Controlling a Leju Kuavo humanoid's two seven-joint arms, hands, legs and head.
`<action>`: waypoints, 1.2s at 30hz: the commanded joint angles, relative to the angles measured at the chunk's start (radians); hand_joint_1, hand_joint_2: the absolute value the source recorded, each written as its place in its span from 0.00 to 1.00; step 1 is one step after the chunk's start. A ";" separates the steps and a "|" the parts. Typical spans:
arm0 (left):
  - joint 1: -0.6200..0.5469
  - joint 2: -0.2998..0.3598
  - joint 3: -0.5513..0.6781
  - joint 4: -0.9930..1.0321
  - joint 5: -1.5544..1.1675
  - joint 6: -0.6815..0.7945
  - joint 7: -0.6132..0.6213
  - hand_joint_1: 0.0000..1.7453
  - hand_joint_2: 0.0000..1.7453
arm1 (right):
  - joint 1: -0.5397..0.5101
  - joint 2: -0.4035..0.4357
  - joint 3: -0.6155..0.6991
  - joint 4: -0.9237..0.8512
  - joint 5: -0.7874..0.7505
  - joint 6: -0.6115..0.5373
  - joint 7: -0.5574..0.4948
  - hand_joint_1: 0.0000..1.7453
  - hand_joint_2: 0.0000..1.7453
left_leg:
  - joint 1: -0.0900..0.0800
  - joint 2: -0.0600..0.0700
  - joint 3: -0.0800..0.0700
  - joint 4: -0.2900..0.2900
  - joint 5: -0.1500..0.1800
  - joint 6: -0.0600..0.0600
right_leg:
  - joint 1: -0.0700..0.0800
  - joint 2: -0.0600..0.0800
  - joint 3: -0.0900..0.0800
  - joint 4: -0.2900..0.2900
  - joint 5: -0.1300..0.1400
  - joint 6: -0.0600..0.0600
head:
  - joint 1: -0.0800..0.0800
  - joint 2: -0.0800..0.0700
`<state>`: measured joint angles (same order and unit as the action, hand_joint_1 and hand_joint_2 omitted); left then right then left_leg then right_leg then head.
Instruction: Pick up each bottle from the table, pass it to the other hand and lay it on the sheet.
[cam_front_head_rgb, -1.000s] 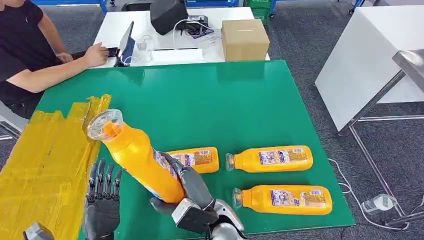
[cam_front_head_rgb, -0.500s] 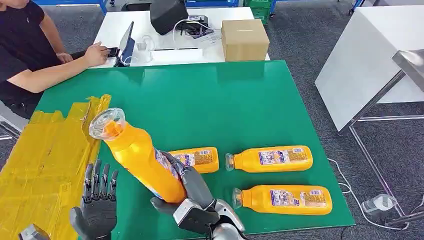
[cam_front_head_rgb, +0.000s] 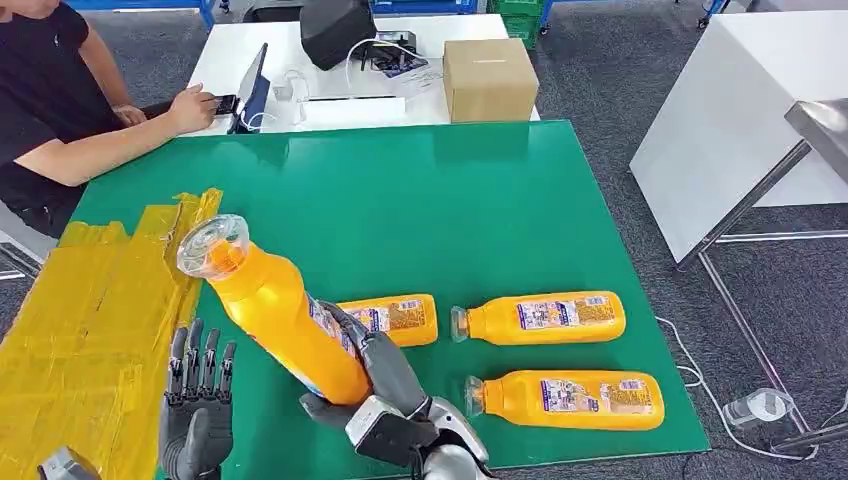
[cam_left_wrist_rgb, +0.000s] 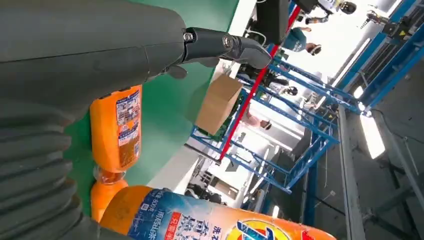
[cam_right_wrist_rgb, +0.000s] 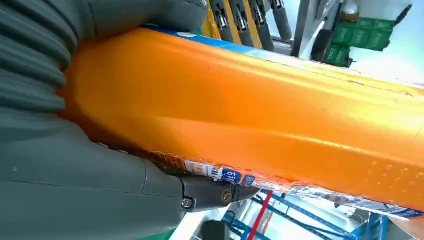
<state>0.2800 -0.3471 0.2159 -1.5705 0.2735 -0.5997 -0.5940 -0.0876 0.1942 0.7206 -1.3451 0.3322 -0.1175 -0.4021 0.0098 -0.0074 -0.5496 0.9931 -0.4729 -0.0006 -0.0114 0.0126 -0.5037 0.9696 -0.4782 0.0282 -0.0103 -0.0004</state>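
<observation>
In the head view, the right hand gripped an orange bottle around its lower body, lifted off the green tabletop and tilted so its clear cap pointed toward 11 o'clock, above the edge of the yellow sheet. The left hand stood just at the bottle's 8 o'clock, fingers straight, spread and upward, holding nothing and not touching the bottle.

Three more bottles lay flat on the tabletop: one partly behind the right hand, one at its 3 o'clock, and one nearer the front edge, at the second's 6 o'clock.

The right wrist view added the grip up close: a finger pressed under the bottle's labelled side, and the left hand's dark fingers showed beyond the bottle. The left wrist view showed the held bottle's blue-and-orange label and a lying bottle on the green surface.

At the far side, a person sat by a tablet on a white table.
</observation>
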 joint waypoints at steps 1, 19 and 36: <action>-0.001 -0.002 -0.175 0.009 -0.031 0.118 0.003 0.00 1.00 | 0.106 -0.091 -0.016 -0.081 0.052 0.002 0.003 1.00 1.00 | 0.001 -0.005 0.002 -0.001 0.000 0.001 | 0.001 -0.007 0.005 -0.003 -0.001 0.000 | 0.000 0.000; -0.085 0.025 -0.280 0.103 -0.025 0.165 0.003 0.00 1.00 | 0.130 -0.127 0.004 -0.115 0.086 0.000 0.038 1.00 1.00 | 0.000 -0.001 0.002 -0.001 0.000 0.001 | -0.001 -0.003 0.003 -0.003 0.000 -0.001 | 0.000 0.000; -0.044 0.025 -0.238 0.034 0.009 0.186 -0.013 0.00 1.00 | 0.253 -0.273 -0.124 -0.388 0.097 -0.117 0.052 1.00 1.00 | -0.001 -0.003 0.000 0.000 0.000 0.001 | -0.001 -0.004 0.001 -0.001 -0.001 0.000 | 0.000 0.000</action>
<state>0.2221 -0.3525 -0.0523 -1.5194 0.2758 -0.4066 -0.6066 0.0894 0.0713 0.7019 -1.5218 0.4418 -0.1794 -0.3685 0.0085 -0.0084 -0.5501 0.9934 -0.4731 -0.0002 -0.0128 0.0116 -0.5043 0.9692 -0.4782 0.0283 -0.0103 -0.0004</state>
